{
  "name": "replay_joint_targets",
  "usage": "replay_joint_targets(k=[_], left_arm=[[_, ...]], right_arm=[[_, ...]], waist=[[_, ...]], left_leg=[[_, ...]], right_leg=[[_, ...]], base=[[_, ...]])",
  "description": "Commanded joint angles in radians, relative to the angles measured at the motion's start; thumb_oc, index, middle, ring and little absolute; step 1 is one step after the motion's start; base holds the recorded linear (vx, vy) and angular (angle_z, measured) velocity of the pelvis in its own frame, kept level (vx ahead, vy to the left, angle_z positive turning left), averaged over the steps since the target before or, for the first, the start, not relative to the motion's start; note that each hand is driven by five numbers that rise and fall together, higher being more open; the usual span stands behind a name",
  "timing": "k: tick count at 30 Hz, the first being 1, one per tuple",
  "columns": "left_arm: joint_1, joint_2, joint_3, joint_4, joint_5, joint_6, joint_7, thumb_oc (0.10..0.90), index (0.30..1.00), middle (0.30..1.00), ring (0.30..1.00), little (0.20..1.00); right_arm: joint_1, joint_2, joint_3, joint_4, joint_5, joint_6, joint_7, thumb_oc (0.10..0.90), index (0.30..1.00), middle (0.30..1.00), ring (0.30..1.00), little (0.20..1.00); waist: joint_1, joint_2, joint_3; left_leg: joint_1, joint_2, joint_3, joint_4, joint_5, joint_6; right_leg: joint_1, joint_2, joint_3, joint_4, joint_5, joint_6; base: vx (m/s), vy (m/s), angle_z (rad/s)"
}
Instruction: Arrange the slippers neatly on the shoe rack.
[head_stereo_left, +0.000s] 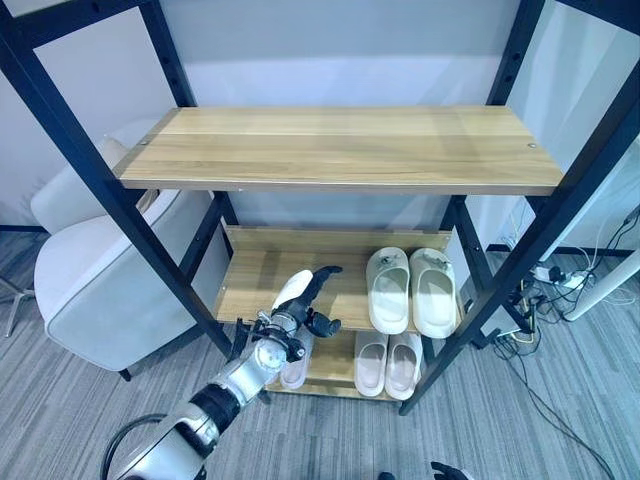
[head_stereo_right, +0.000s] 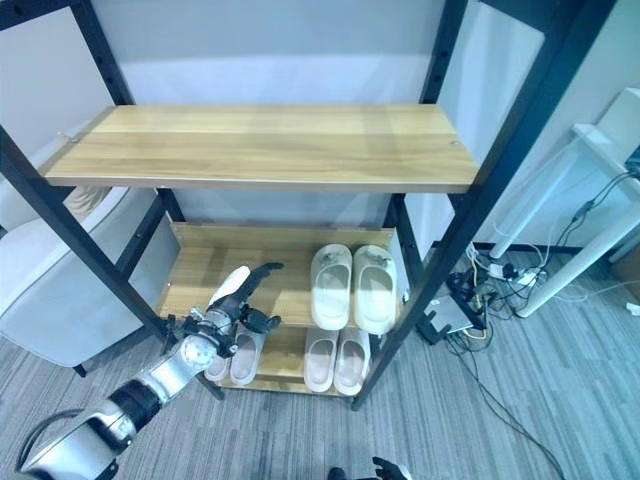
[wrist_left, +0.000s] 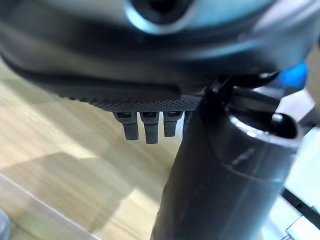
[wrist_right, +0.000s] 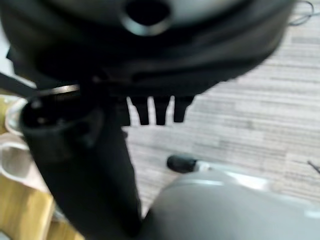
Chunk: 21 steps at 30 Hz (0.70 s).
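Observation:
A cream pair of slippers (head_stereo_left: 410, 290) lies side by side on the right of the rack's middle shelf (head_stereo_left: 260, 275). On the bottom shelf a paler pair (head_stereo_left: 388, 365) sits at centre right, and another pale pair (head_stereo_right: 235, 358) lies to its left, partly behind my arm. My left hand (head_stereo_left: 305, 300) hovers at the front edge of the middle shelf, left of the cream pair, open and holding nothing; its fingers (wrist_left: 145, 127) point over the bare wood. My right hand (wrist_right: 150, 65) hangs low above the carpet with its fingers (wrist_right: 155, 110) straight.
A wide, bare wooden top shelf (head_stereo_left: 340, 145) overhangs the middle one. Black slanted frame posts (head_stereo_left: 90, 170) flank the rack. A white armchair (head_stereo_left: 100, 280) stands to the left. Cables and a power strip (head_stereo_left: 545, 275) lie on the floor to the right, by a white desk leg (head_stereo_right: 590, 240).

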Motion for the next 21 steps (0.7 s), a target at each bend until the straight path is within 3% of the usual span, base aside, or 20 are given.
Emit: replay_joint_targets(k=[1,2,3,7,10,14,21], left_arm=[[0.017,0.023,0.134,-0.123,-0.091,-0.126,-0.024,0.800,0.900,0.900,0.900,0.900],[0.021,0.025,0.136,-0.128,-0.092,-0.124,-0.025,0.800,0.900,0.900,0.900,0.900],[0.129,0.051,0.161,-0.213,-0.136,-0.143,-0.069,0.800,0.900,0.900,0.900,0.900],[0.297,0.095,0.177,-0.316,-0.229,-0.146,-0.167,0.800,0.900,0.900,0.900,0.900],[0.370,0.117,0.175,-0.333,-0.261,-0.137,-0.210,0.800,0.900,0.900,0.900,0.900],[0.501,0.098,0.194,-0.237,-0.316,-0.114,-0.244,0.800,0.900,0.900,0.900,0.900],[0.545,0.077,0.258,-0.064,-0.307,-0.112,-0.219,0.800,0.900,0.900,0.900,0.900]], right_arm=[[0.005,0.049,-0.024,0.027,0.027,-0.016,0.001,0.800,0.900,0.900,0.900,0.900],[0.006,0.049,-0.022,0.027,0.027,-0.016,0.001,0.800,0.900,0.900,0.900,0.900],[0.011,0.055,-0.029,0.030,0.012,-0.011,0.000,0.800,0.900,0.900,0.900,0.900],[0.011,0.058,-0.030,0.028,-0.010,-0.010,0.000,0.800,0.900,0.900,0.900,0.900],[0.010,0.054,-0.029,0.018,-0.012,-0.012,0.000,0.800,0.900,0.900,0.900,0.900],[-0.006,0.039,-0.040,0.002,-0.001,-0.018,-0.010,0.800,0.900,0.900,0.900,0.900],[0.006,0.030,-0.046,0.004,0.016,-0.025,-0.010,0.800,0.900,0.900,0.900,0.900]], waist=[[0.057,-0.005,-0.048],[0.056,-0.005,-0.049],[0.072,-0.003,-0.051],[0.095,-0.002,-0.055],[0.099,-0.002,-0.057],[0.108,-0.008,-0.050],[0.111,-0.022,-0.043]], left_leg=[[0.006,-0.033,-0.027,0.003,-0.059,-0.022],[0.007,-0.033,-0.027,0.003,-0.059,-0.022],[0.011,-0.034,-0.027,0.003,-0.059,-0.020],[0.017,-0.033,-0.032,0.003,-0.054,-0.020],[0.022,-0.032,-0.034,0.003,-0.053,-0.020],[0.029,-0.030,-0.048,0.003,-0.049,-0.020],[0.028,-0.027,-0.059,0.003,-0.041,-0.024]], right_leg=[[0.034,0.017,-0.064,0.013,-0.071,0.060],[0.035,0.017,-0.064,0.013,-0.071,0.060],[0.039,0.018,-0.065,0.013,-0.072,0.059],[0.052,0.021,-0.074,0.013,-0.074,0.056],[0.060,0.023,-0.079,0.013,-0.074,0.053],[0.079,0.028,-0.093,0.013,-0.077,0.045],[0.079,0.030,-0.102,0.013,-0.075,0.042]], base=[[-0.04,-0.003,0.00],[-0.08,-0.009,0.00],[-0.08,-0.008,0.00],[-0.06,-0.014,0.03],[-0.03,-0.013,0.03],[-0.03,-0.019,0.14],[-0.04,-0.013,0.05]])
